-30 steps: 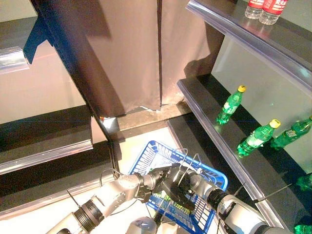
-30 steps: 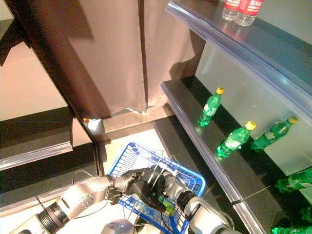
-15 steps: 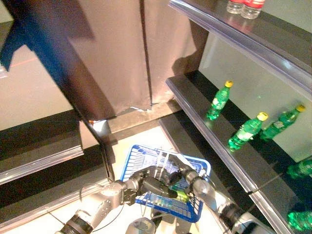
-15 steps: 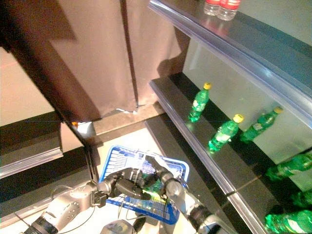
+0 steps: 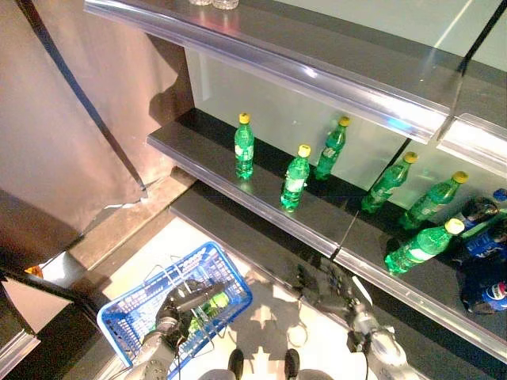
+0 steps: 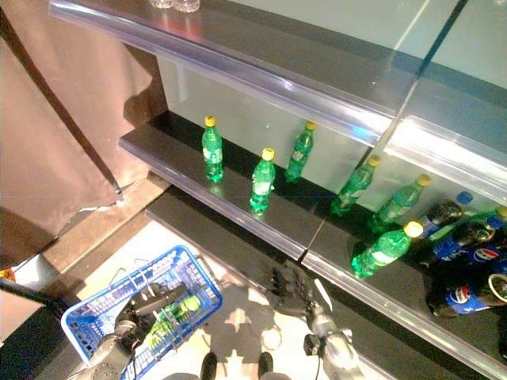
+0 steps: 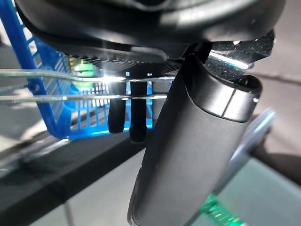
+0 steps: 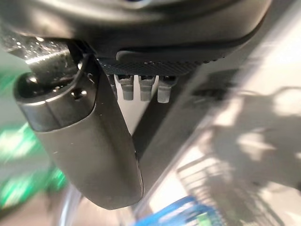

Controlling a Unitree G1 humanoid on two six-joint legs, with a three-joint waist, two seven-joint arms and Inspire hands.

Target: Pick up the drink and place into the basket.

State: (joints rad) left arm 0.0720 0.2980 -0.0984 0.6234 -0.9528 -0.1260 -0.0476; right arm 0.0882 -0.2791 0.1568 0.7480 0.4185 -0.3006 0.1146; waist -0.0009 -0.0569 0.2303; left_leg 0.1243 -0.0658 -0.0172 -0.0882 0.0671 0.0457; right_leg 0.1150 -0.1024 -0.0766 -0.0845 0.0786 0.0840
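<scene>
The blue basket [image 5: 127, 307] hangs at the lower left, off the floor. My left hand [image 5: 169, 313] is shut on its thin wire handles [image 7: 70, 84]. A green drink bottle [image 5: 207, 304] lies inside the basket, also visible in the right eye view [image 6: 179, 309]. My right hand [image 5: 318, 283] is open and empty, to the right of the basket and apart from it, in front of the lower shelf's edge. In the right wrist view its fingers [image 8: 141, 87] are straight with nothing between them and the thumb [image 8: 89, 146].
Green bottles [image 5: 295, 177] stand in a row on the dark middle shelf [image 5: 198, 158]. Dark bottles with blue labels [image 5: 482, 237] stand at the far right. A brown curtain [image 5: 63, 158] hangs at the left. Pale floor [image 5: 261, 317] lies between the basket and the shelves.
The camera has swung right toward the shelves. My right hand has come out of the basket and moved right, empty. The green drink stays in the basket.
</scene>
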